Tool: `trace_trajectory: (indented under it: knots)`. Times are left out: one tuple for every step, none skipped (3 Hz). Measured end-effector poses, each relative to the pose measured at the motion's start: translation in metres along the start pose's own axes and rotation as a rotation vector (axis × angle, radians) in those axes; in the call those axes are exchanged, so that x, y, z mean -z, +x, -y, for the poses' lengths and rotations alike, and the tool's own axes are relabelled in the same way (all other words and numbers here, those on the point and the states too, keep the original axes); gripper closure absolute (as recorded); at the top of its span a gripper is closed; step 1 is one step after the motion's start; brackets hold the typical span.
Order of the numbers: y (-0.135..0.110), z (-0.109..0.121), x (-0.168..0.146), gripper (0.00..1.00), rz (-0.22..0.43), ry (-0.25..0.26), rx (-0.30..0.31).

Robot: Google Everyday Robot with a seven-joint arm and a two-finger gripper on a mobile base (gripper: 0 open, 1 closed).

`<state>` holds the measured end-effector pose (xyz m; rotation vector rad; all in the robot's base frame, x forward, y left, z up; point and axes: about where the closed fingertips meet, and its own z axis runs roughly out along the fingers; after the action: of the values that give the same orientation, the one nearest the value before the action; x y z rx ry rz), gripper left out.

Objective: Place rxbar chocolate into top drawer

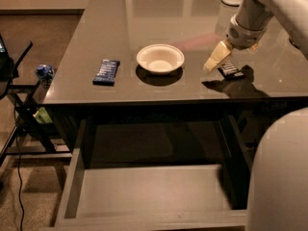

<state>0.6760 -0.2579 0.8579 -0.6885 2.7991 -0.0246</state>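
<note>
Light, thin and likely slick, the chocolate bar (230, 69) wants pinching across its width by the gripper (215, 61) just beside it, now fully open.

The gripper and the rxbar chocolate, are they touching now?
Cannot tell. In the camera view the gripper is low over the table, right beside the rxbar chocolate; neither a gap nor contact shows plainly.
</note>
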Motion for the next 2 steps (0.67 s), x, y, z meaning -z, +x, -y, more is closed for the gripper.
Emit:
trace_trajectory:
  knots:
    - [-0.0008, 0.0127, -0.0168, 0.0, -0.017, 0.002, -0.021]
    - [-0.0014, 0.0155, -0.0242, 0.0, -0.026, 0.0, -0.026]
